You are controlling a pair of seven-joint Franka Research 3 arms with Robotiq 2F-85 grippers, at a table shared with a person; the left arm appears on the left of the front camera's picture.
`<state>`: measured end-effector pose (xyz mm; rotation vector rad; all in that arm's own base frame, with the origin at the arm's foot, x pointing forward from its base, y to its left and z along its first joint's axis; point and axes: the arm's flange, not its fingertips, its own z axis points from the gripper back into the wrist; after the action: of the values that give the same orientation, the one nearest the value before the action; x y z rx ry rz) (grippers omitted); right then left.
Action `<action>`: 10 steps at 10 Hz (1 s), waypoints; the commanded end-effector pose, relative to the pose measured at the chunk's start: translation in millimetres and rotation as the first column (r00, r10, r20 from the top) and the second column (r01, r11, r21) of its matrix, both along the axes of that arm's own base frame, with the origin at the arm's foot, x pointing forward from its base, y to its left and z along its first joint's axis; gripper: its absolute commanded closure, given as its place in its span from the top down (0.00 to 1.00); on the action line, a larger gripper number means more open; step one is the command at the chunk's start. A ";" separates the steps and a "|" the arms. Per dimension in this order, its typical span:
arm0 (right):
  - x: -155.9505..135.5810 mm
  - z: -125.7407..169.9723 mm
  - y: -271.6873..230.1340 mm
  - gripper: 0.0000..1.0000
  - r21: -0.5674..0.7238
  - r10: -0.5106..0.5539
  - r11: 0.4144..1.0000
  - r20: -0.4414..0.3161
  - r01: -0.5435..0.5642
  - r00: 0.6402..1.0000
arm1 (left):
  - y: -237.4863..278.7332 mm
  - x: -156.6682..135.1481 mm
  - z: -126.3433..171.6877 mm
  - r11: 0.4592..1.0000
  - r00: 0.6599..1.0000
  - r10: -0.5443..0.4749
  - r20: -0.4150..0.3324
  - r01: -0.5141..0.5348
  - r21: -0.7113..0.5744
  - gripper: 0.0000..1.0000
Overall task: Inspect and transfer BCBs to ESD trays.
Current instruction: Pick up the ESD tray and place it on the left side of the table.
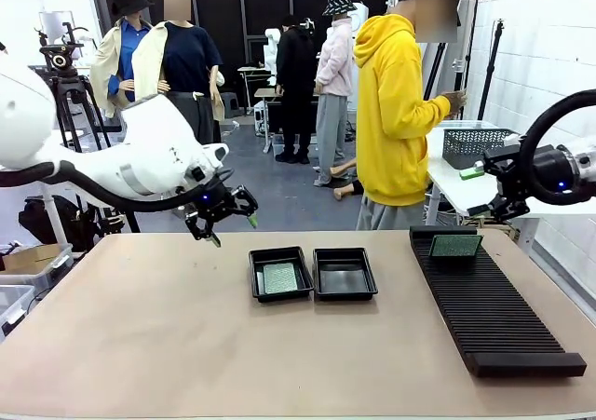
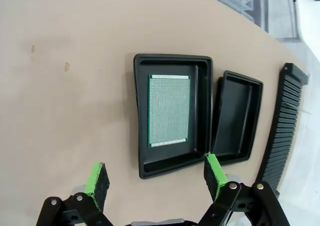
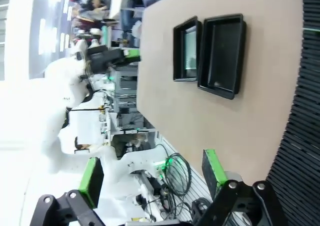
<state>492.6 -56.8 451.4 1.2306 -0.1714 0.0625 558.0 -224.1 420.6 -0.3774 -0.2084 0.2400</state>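
Left tool [image 2: 156, 175] and right tool [image 3: 152, 172] gape empty; perforated green BCB [image 2: 170, 110], seemingly flat, in glossy tray [image 2: 172, 59].

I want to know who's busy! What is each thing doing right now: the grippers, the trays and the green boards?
left gripper: open, holding nothing, above the table.
right gripper: open, holding nothing.
left ESD tray: holds one board.
first BCB: lying flat in the left ESD tray.
right ESD tray: empty.
second BCB: standing in the rack, at its far end.
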 end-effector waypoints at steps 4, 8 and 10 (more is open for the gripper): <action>0.9 5.1 6.5 1.00 -0.044 -0.008 0.999 -0.010 0.008 1.000 | -24.0 45.5 -35.8 0.998 0.994 0.055 -0.098 -0.053 0.022 1.00; 0.9 5.1 6.5 1.00 -0.044 -0.008 0.999 -0.010 0.008 1.000 | -22.2 43.7 -69.2 0.998 0.987 0.041 -0.153 -0.032 0.057 1.00; 0.9 5.1 6.5 1.00 -0.044 -0.008 0.999 -0.010 0.008 1.000 | -23.7 35.6 -82.2 0.997 0.985 0.025 -0.169 -0.013 0.070 1.00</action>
<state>493.7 -52.4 453.7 1.2101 -0.1741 0.0705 595.4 -246.1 340.7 -0.3064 -0.0586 0.2820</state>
